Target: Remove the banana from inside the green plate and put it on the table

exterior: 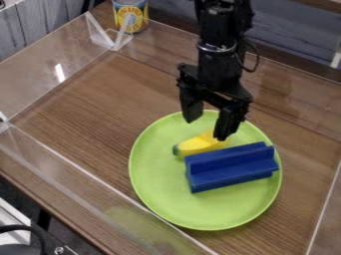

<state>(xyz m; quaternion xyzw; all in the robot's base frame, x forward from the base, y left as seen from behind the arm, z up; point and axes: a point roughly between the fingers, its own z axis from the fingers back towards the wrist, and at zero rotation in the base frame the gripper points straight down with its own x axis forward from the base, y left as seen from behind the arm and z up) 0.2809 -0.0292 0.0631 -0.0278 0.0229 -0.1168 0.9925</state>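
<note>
Item one, the table [94, 110]: brown wood-grain top, bordered by clear acrylic walls [54, 169]. Item two, the green plate [154, 164]: large, round, lime-green, lying flat on the table toward the near right. Item three, the banana [202, 143]: small, yellow, curved, green tip pointing left, lying inside the plate on its far half, partly hidden behind my fingers. Item four, a blue rectangular block [230, 166]: inside the same plate, just in front of the banana and apparently touching it along its near edge. Item five, my gripper [209, 119]: black, pointing straight down over the far part of the plate, jaws spread wide, nothing held; one finger stands left of the banana's upper end, the other right of it, tips low above the fruit. Item six, a yellow-labelled container [128, 14]: beyond the far acrylic wall, well apart from the plate.
</note>
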